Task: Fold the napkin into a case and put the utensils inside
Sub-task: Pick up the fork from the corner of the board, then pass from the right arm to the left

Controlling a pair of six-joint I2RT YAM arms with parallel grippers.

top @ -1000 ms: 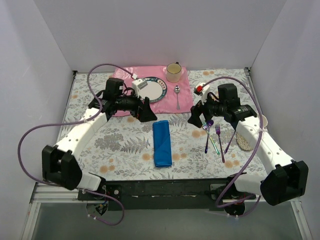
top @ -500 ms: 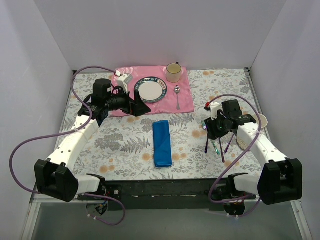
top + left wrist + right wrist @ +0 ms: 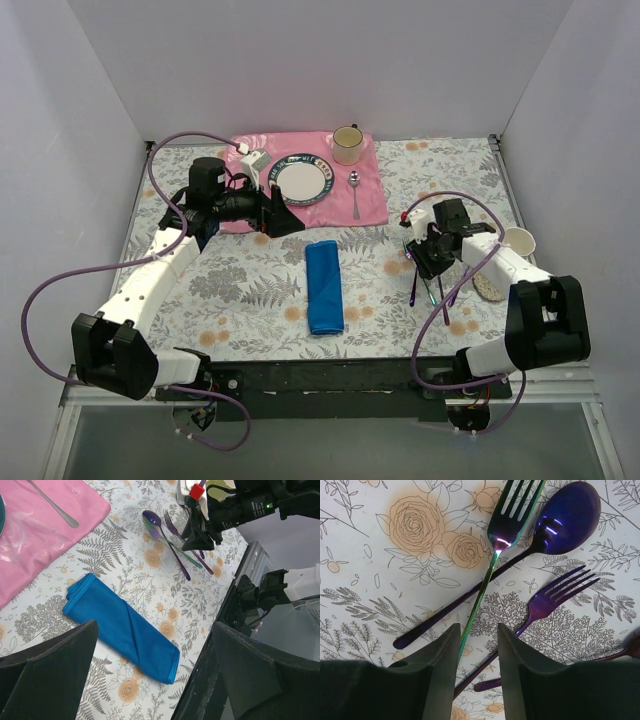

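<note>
Found napkin (image 3: pixel 323 287) folded into a narrow strip, flat on the flowered table (image 3: pixel 230 290) between the two arms, long axis running away from the bases. Noted a diagonal fold line across it in the left wrist view; cannot tell whether any pocket mouth is open.

Found utensils (image 3: pixel 432 285) outside it, off to its right and apart from it, loosely bunched and crossing. Counted in the right wrist view: green-handled fork (image 3: pixel 496 550), purple spoon (image 3: pixel 566 516) with its handle crossing that fork's, a second purple fork (image 3: pixel 555 597), plus one more utensil, its head at the right edge.

Logged right gripper (image 3: pixel 477 630) low over the bunch, jaws part-way apart, straddling the green fork's handle — handle close against one finger, not clamped. Cannot tell whether the tips touch the table.

Logged left gripper (image 3: pixel 288 217) spread wide, holding nothing, raised by the near edge of the placemat (image 3: pixel 372 200), beyond and left of the napkin.

Seen on the placemat: plate (image 3: pixel 302 178), cup (image 3: pixel 347 145), silver spoon (image 3: pixel 354 192).
</note>
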